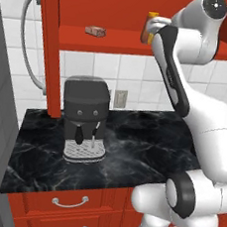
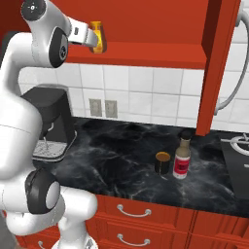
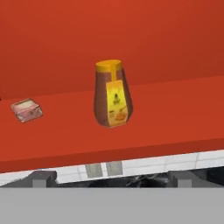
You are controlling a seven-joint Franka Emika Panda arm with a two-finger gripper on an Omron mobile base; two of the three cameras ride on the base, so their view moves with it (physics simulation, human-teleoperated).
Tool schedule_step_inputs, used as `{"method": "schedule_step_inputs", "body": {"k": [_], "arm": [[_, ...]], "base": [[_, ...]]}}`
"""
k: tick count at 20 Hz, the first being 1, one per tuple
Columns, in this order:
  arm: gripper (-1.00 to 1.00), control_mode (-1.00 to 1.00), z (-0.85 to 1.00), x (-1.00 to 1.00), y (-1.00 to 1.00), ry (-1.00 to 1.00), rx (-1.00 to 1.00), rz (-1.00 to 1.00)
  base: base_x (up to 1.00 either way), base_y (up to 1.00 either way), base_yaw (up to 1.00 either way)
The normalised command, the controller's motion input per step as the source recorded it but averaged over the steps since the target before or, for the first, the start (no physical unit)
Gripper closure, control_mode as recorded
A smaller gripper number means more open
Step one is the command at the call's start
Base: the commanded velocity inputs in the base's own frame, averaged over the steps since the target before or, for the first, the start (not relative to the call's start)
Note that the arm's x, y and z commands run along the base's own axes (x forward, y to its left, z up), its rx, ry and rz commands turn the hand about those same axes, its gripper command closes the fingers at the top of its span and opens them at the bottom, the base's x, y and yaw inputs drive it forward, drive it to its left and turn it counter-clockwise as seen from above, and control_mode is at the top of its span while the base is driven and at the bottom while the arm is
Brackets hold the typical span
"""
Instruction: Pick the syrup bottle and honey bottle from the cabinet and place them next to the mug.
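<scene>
The honey bottle, amber with a yellow cap and label, stands upright on the red cabinet's shelf. My gripper is level with the shelf edge, short of the bottle and not touching it. It is open, its fingertips spread wide and nothing between them. From the right base view the gripper sits just in front of the honey bottle. The syrup bottle stands on the dark counter beside the black mug. In the left base view the honey bottle peeks out behind my wrist.
A small flat brown item lies on the shelf left of the bottle. The black coffee machine stands on the counter below. A red side post drops to the counter, and red drawers run under it.
</scene>
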Motion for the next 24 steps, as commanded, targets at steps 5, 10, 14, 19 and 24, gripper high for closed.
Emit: {"method": "schedule_step_inputs", "body": {"k": [5, 10, 14, 19, 24], "arm": [[-1.0, -1.0, 0.0, 0.36, 0.0, 0.03, 0.04, 0.02], [-1.0, -1.0, 0.0, 0.51, 0.0, 0.01, 0.0, 0.02], [-1.0, -1.0, -0.09, 0.55, 0.0, 0.0, 0.0, 0.02], [-1.0, -1.0, -0.2, 0.5, 0.0, 0.0, 0.0, 0.03], [-1.0, -1.0, 0.0, 0.46, -0.05, 0.0, 0.0, 0.02]], "base": [[0.0, 0.0, 0.0], [0.0, 0.0, 0.0], [0.0, 0.0, 0.0], [0.0, 0.0, 0.0], [0.0, 0.0, 0.0]]}}
